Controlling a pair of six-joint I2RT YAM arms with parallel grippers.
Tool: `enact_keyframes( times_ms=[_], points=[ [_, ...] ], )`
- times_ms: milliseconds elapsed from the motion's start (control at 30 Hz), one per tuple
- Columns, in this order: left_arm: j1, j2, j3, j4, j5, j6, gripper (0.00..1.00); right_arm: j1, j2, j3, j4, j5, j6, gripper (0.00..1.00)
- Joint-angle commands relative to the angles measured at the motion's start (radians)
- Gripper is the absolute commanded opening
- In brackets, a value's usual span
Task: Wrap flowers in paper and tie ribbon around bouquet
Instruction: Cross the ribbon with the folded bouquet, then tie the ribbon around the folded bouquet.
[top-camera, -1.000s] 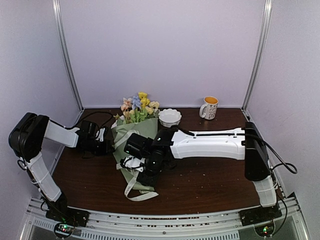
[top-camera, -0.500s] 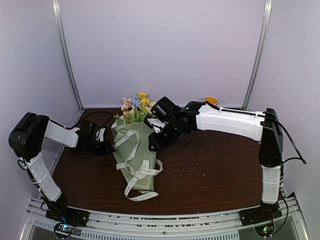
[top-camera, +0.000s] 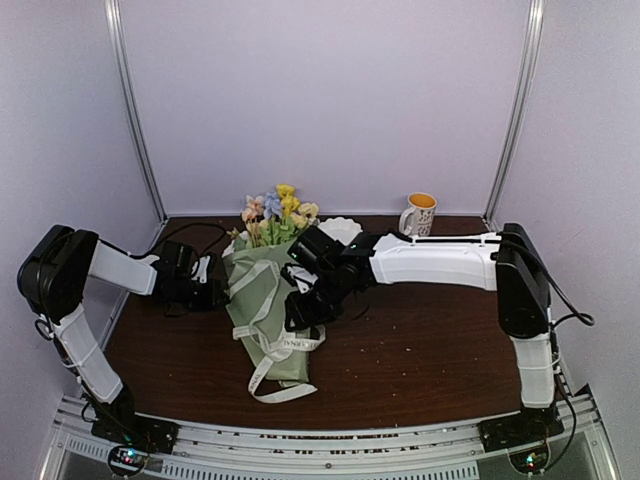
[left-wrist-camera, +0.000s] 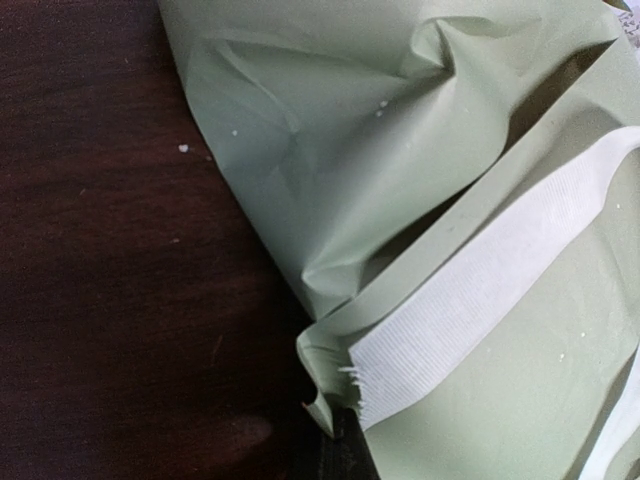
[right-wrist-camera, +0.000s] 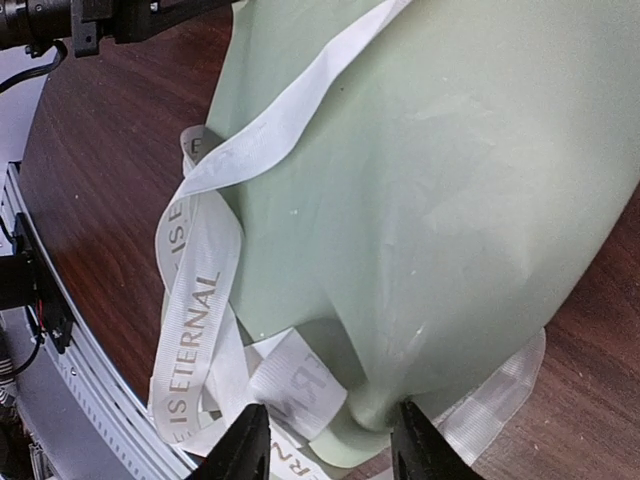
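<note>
The right gripper (right-wrist-camera: 330, 445), two black fingers on a white arm reaching in from the right, hangs over the middle of the bouquet (top-camera: 262, 300) with its fingers spread apart and nothing pinched. Seen from the right wrist, the narrow, folded lower end of the cone shows between the two fingertips, with loops of ribbon beside it.

The bouquet is a long cone of matte sage-green paper (right-wrist-camera: 430, 200), lying flat on a dark brown wooden table (top-camera: 430, 350), left of centre. Its wide mouth points toward the far wall and its narrow end toward the arms. Small pastel blossoms (top-camera: 275, 215) in yellow, peach, pale blue and cream, with green leaves, spill from the mouth. The paper is smooth, with soft creases and dents.

A narrow cream-white woven ribbon (right-wrist-camera: 195, 300), finely ribbed, frayed at one cut end and printed with grey capital letters, crosses the cone and lies in loose loops at its lower end.

The left gripper (top-camera: 205, 285), black, sits pressed together at the cone's left edge; whether it pinches the paper cannot be told.

A white mug (top-camera: 419, 214) with an orange inside stands at the far right.
</note>
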Motion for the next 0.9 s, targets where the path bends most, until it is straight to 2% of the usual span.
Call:
enact_keyframes(
  times_ms=[0, 167, 367, 400, 500, 567, 867],
  points=[
    [-0.001, 0.066, -0.03, -0.157, -0.055, 0.016, 0.0, 0.004, 0.019, -0.009, 0.06, -0.067, 0.042, 0.45],
    [0.0, 0.067, -0.029, -0.158, -0.055, 0.016, 0.0, 0.005, 0.035, -0.02, 0.12, -0.141, 0.078, 0.48],
    [-0.001, 0.065, -0.029, -0.159, -0.052, 0.017, 0.0, 0.002, 0.085, 0.028, 0.07, -0.108, 0.063, 0.47],
    [-0.001, 0.066, -0.029, -0.158, -0.052, 0.017, 0.0, 0.0, 0.093, 0.046, 0.053, -0.105, 0.054, 0.43],
    [-0.001, 0.066, -0.029, -0.158, -0.052, 0.017, 0.0, -0.009, 0.1, 0.096, 0.025, -0.112, 0.03, 0.15],
    [-0.001, 0.066, -0.029, -0.158, -0.053, 0.017, 0.0, -0.019, 0.079, 0.121, 0.032, -0.101, 0.017, 0.01],
    [-0.001, 0.067, -0.028, -0.161, -0.06, 0.013, 0.0, -0.043, -0.035, 0.131, 0.027, 0.155, -0.065, 0.0]
  ],
)
